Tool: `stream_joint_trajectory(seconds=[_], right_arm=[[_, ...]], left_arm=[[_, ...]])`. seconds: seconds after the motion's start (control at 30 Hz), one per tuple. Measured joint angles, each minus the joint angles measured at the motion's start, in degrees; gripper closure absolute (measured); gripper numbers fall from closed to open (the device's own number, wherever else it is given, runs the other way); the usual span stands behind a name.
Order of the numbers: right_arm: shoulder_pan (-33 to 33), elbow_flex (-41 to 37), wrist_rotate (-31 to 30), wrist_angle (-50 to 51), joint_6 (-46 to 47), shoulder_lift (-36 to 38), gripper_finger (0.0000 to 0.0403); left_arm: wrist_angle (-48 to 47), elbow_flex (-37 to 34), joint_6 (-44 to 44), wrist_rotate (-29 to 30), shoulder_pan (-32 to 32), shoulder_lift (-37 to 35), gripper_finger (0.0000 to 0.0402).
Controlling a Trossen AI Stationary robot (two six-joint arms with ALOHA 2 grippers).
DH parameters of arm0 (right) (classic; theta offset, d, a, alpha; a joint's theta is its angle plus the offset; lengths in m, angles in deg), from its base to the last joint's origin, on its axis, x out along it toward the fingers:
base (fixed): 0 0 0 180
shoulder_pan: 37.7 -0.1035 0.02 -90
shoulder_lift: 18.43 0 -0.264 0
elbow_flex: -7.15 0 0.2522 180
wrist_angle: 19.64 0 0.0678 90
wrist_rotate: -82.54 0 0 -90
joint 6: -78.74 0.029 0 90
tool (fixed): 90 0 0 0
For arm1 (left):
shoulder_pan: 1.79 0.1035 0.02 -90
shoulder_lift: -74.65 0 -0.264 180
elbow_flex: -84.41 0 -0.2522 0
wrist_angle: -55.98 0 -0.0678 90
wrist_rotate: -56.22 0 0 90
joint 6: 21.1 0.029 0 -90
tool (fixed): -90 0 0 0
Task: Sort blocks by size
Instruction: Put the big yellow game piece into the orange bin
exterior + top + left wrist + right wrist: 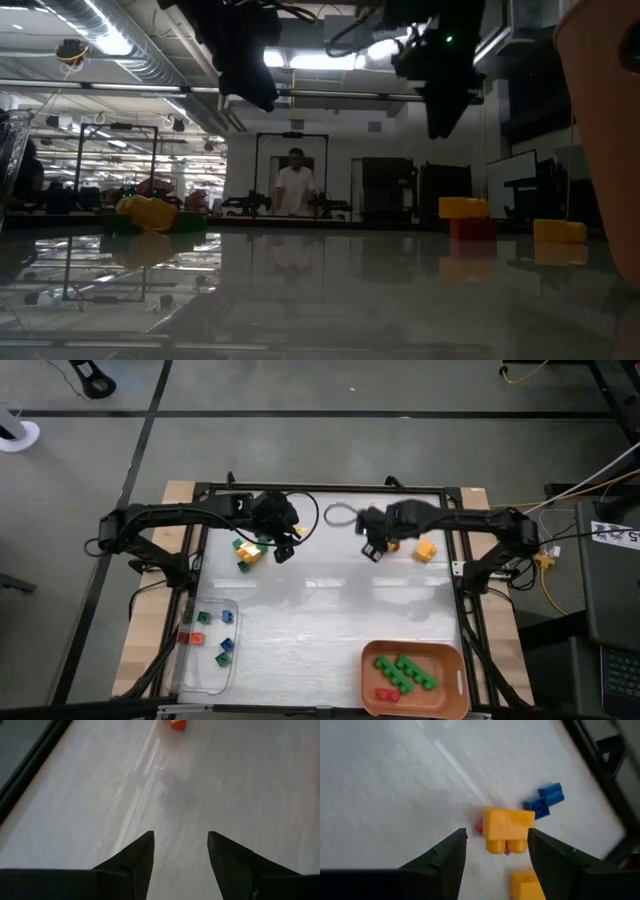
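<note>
Both grippers hang open above the white table's far part, touching nothing. My left gripper (pixel 283 547) (pixel 180 836) is just right of a heap of yellow and green blocks (pixel 247 552) (pixel 150 212), with bare table under its fingers. My right gripper (pixel 375 548) (pixel 497 831) hovers over a yellow block (pixel 506 831) that lies on a red one. Blue blocks (pixel 545 800) lie just past it on the table. Another yellow block (pixel 426 549) (pixel 558 230) lies to its right.
A clear tray (pixel 232 622) at the near left holds several small blocks in green, red and blue. An orange tray (pixel 450 656) at the near right holds long green bricks and a red one. A black frame (pixel 320 488) borders the table. A person stands in the room beyond.
</note>
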Motion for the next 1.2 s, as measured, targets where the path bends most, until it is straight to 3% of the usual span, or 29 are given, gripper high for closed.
stream_joint_trajectory(seconds=[0.13,0.3,0.43,0.6,0.77,0.93,1.2], right_arm=[[6.18,0.00,3.90,-2.27,4.44,-0.02,0.0192],[12.63,0.00,4.56,-1.68,11.37,-0.02,0.0192],[15.31,0.00,7.41,-0.98,1.11,-0.02,0.0192],[15.19,0.00,9.91,6.78,-9.54,-0.02,0.0192],[15.69,-1.81,9.53,13.49,-6.75,-0.04,0.0192],[16.74,-5.50,12.07,6.73,-2.18,-0.05,0.0192],[16.56,-8.99,15.02,-2.66,-9.30,-0.09,0.0192]], left_arm=[[-0.03,-0.02,0.27,0.00,0.02,0.00,0.0231],[-0.10,-0.02,1.87,0.00,0.02,-0.02,0.0231],[-0.12,0.00,3.41,0.00,0.02,-0.02,0.0231],[-0.27,-0.01,4.22,0.00,0.02,-0.02,0.0231],[-1.82,-0.02,4.21,0.01,0.02,-0.02,0.0231],[-1.40,-0.02,4.19,0.00,0.02,-0.04,0.0231],[-1.38,-0.02,3.47,-0.19,-0.03,-0.04,0.0231]])
